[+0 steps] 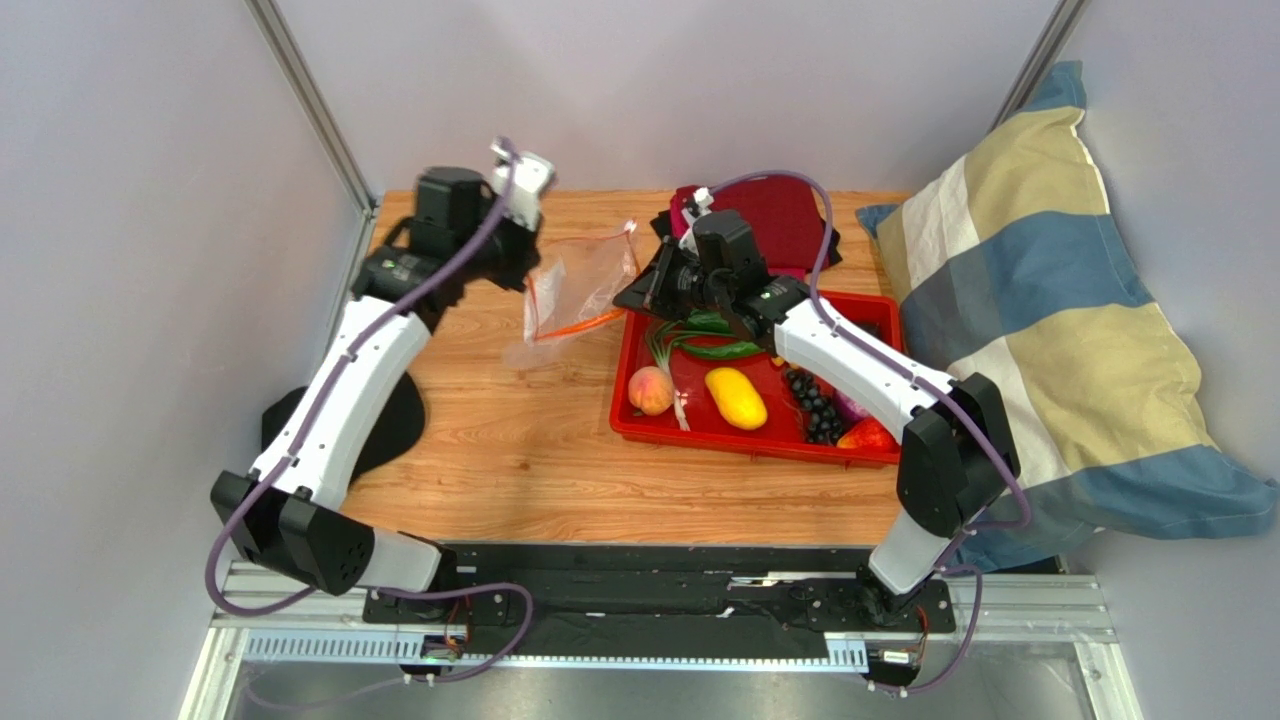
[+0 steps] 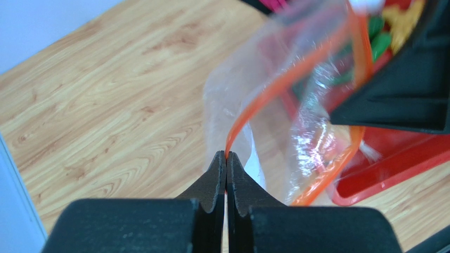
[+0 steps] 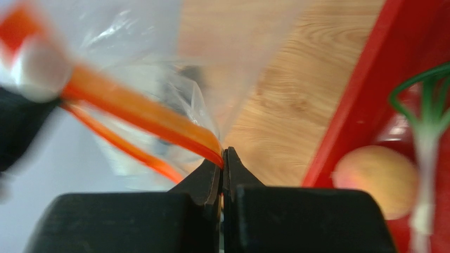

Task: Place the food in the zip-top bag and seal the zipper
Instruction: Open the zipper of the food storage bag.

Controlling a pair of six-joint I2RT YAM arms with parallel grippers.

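We see the bag [image 1: 579, 293] held up over the counter [image 1: 496, 450], just left of the red tray [image 1: 706, 437], stretched between both claws. The left claw [image 2: 226, 157] is pinched tight on the orange-red zipper [image 2: 274, 87] at the middle of one lip of the mouth, its tips meeting with only the strip between them. The right claw [image 3: 224, 155] is clamped the same way on the zipper at the middle of the opposite lip, close by the tray's left wall. Between the two grips the two halves of the strip bow apart, so the mouth stands open. The bag's lower part hangs toward the wood; we cannot tell whether it touches.

The food lies in the tray: a peach [image 1: 651, 390] at the left end, a yellow fruit [image 1: 735, 398] beside it, grapes [image 1: 812, 405] further right, a red piece [image 1: 869, 435] in the near right corner, and green pieces [image 1: 718, 345] behind them. A striped pillow [image 1: 1052, 330] rests at the right side of the counter.
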